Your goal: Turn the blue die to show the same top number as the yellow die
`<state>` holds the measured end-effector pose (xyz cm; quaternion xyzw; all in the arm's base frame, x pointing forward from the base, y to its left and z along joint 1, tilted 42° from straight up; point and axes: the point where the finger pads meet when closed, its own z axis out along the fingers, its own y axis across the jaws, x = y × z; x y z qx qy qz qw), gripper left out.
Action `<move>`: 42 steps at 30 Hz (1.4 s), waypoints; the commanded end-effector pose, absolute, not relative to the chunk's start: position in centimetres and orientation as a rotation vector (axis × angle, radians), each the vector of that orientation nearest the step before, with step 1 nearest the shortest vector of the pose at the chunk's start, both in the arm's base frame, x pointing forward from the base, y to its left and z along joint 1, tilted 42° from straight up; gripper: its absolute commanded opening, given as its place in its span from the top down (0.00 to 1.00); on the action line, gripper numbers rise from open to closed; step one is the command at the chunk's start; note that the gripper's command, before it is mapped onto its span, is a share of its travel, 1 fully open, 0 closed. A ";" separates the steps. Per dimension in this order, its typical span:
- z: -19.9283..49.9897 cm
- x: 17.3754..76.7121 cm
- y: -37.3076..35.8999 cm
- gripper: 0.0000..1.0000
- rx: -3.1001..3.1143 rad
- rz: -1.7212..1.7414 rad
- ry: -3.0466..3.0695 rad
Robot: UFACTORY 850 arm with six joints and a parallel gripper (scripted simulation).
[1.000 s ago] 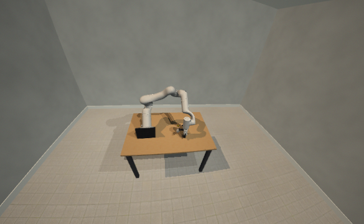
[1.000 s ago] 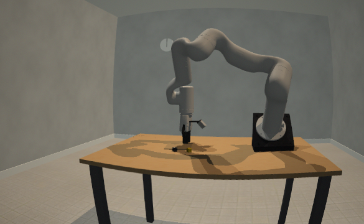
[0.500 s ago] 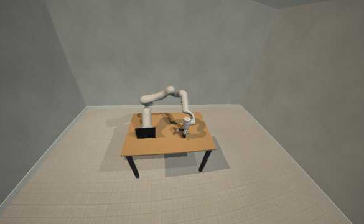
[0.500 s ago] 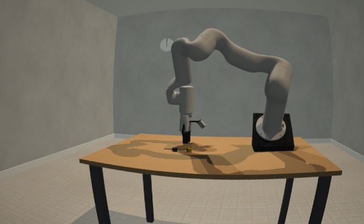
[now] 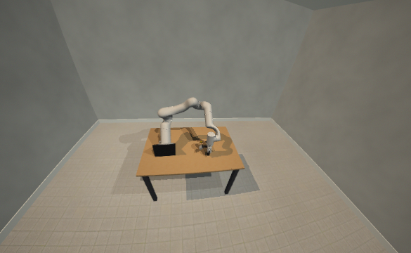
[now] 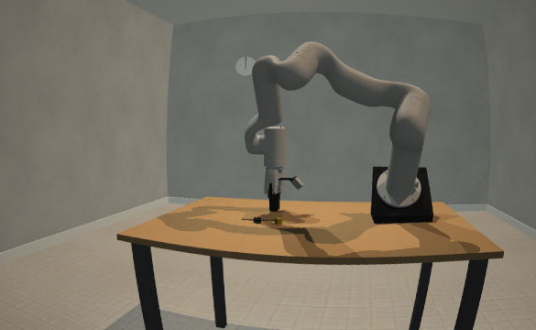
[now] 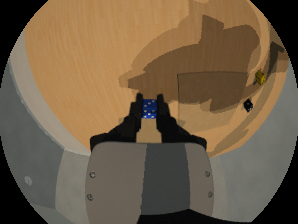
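The mat [image 6: 246, 219] [image 7: 200, 114] is a thin square sheet lying flat on a wood-coloured table [image 5: 191, 166] [image 6: 341, 258] [image 7: 90, 65], its colour close to that of the top beneath it. Shadows from the arm [image 5: 182, 107] [image 6: 359, 87] spread over the table and across part of the mat. Dark legs carry the table on a pale tiled floor [image 5: 191, 225] [image 6: 341, 298], and plain grey walls [image 5: 191, 53] [image 6: 350, 147] rise around it, with a pale skirting along their foot. A round clock [image 6: 245, 66] hangs on the wall behind the arm. Well apart from the mat, the arm stands on a black base plate [image 5: 154, 154] [image 6: 377, 216] at one end of the table.

The gripper [image 5: 208, 153] [image 6: 274, 210] [image 7: 149, 101] points down outside the mat, to its left in the wrist view. Its fingers are drawn in to a narrow gap, filled by the blue die [image 7: 149, 108], which they grip from both sides. So the blue die is off the mat, beside its left edge in that view; whether it touches the table I cannot tell. White pips show on it, but I cannot tell for sure which number is on top. On the mat's other side, the black die [image 6: 257, 220] [image 7: 248, 105] sits near its right edge, with the yellow die [image 5: 201, 142] [image 6: 278, 221] [image 7: 260, 77] a little beyond
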<state>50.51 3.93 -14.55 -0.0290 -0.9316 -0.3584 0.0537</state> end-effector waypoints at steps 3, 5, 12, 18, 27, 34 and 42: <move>-14.5 50.6 3.9 0.85 -0.089 -1.089 -2.833; -14.5 50.6 3.9 0.85 -0.089 -1.089 -2.833; -14.5 50.6 3.9 0.85 -0.089 -1.089 -2.833; -14.5 50.6 3.9 0.85 -0.089 -1.089 -2.833; -14.5 50.6 3.9 0.85 -0.089 -1.089 -2.833; -14.2 50.6 3.6 0.85 -0.089 -1.089 -2.833; -10.9 51.0 0.5 0.85 -0.089 -1.089 -2.833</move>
